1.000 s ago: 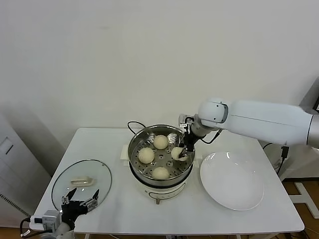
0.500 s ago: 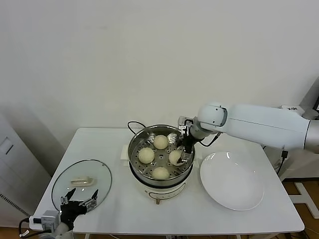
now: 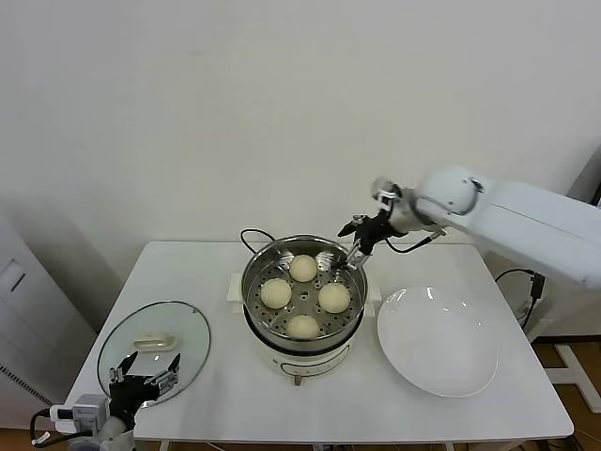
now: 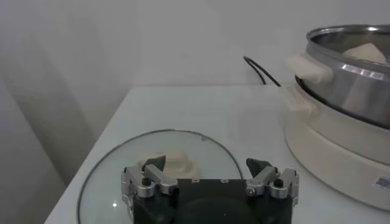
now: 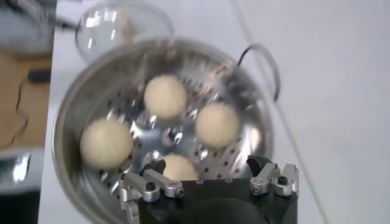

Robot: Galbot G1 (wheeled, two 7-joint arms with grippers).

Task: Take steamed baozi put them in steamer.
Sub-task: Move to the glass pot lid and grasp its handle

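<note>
The steamer (image 3: 252,282) stands mid-table, a shiny steel pot on a cream base. Several cream-white steamed baozi lie on its perforated floor, one at the back (image 3: 302,268), one at the left (image 3: 275,292) and one at the right (image 3: 334,297). My right gripper (image 3: 351,250) hovers open and empty above the steamer's back right rim. In its wrist view the right gripper (image 5: 207,164) looks down on the baozi (image 5: 165,96) inside the steamer (image 5: 67,122). My left gripper (image 3: 143,370) waits open at the table's front left, over the glass lid (image 4: 109,176).
A flat white plate (image 3: 437,340) lies right of the steamer. The round glass lid (image 3: 153,348) rests at the front left. A black cord (image 3: 254,237) loops behind the pot. The steamer's side (image 4: 347,91) shows in the left wrist view. A wall stands close behind the table.
My right gripper has opened and let go of the right-hand baozi on the steamer floor. It then rose and drew back to the right. The left arm has barely shifted.
</note>
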